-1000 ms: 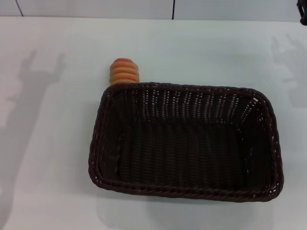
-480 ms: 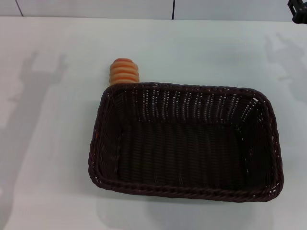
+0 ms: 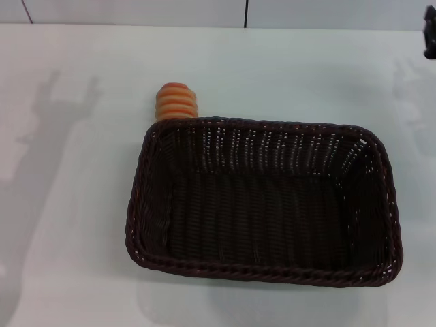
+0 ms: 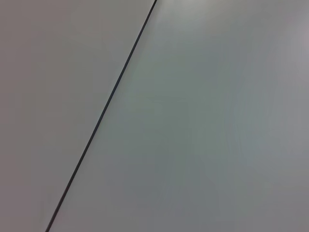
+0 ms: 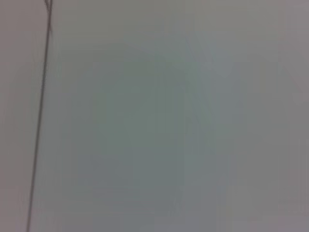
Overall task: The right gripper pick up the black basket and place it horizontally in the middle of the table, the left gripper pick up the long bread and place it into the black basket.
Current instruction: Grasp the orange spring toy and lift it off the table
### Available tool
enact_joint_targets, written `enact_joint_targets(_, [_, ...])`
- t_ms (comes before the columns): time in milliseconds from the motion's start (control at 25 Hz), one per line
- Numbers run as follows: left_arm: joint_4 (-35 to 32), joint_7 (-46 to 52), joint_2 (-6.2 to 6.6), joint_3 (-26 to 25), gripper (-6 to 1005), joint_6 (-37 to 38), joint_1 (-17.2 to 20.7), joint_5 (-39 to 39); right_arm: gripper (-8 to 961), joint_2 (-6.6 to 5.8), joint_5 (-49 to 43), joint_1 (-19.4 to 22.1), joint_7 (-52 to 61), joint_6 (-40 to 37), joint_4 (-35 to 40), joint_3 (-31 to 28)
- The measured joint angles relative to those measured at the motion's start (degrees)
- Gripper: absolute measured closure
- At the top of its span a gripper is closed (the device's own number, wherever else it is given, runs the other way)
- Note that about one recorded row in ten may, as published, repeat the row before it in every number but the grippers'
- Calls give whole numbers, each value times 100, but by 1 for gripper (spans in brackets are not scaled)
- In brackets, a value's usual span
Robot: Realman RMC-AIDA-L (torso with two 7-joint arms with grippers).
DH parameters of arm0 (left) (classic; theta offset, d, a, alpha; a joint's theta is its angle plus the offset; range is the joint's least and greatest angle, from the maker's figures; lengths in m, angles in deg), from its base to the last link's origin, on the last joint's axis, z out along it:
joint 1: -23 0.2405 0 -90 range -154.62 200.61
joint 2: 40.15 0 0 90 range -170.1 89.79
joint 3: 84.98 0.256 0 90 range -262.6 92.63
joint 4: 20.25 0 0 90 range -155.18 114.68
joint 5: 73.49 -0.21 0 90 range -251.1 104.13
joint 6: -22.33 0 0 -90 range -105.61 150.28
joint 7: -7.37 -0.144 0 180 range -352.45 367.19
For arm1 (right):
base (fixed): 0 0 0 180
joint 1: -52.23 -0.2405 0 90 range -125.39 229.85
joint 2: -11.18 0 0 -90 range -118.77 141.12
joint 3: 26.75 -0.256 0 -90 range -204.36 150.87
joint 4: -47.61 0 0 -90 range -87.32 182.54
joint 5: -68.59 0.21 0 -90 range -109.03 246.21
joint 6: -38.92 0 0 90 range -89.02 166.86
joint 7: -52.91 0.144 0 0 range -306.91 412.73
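Right claw (image 3: 430,35): we see only a dark sliver of it at the far right edge of the head view, high above the counter (image 3: 75,225) and well apart from everything on it. We cannot tell whether it is open or closed. It carries nothing that we can see. The left claw is not in view at all; only a forked shadow lies on the counter at the left, and both wrist views show bare pale surface crossed by a dark seam.

Black basket (image 3: 262,201): it sits flat on the counter near the middle, long side running across our view, empty. We judge the first step done, since this is the horizontal placement the task asks for.

Long bread (image 3: 177,102): it lies just behind the basket's far left corner, touching or nearly touching the rim, partly hidden by it. We judge the bread pickup is next. The tight spot against the rim may crowd a grasp.
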Motion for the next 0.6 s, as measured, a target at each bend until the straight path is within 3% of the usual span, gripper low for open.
enact_joint_targets(120, [-14,-16,0,20,138,-23,-5,1,728,-16,582,-144,-473,620,-755,-236])
enact_joint_targets(320, [112,-22,6,53,137,-339,33,-1,754,-1,638,-84,-618,889,-981,-751])
enact_joint_targets(400, [433,7,35,62,137,-859,115,1,754,0,640,-68,-620,946,-1014,-870])
enact_joint_targets(440, [979,-3,83,105,137,-1611,281,1,754,1,641,-35,-622,1039,-1066,-1082])
enact_joint_targets(480, [979,-3,83,105,137,-1611,281,1,753,1,641,-35,-622,1039,-1066,-1082])
enact_joint_targets(600, [2167,-54,266,247,138,-3320,553,-1,753,-3,641,15,-623,1075,-1093,-1249])
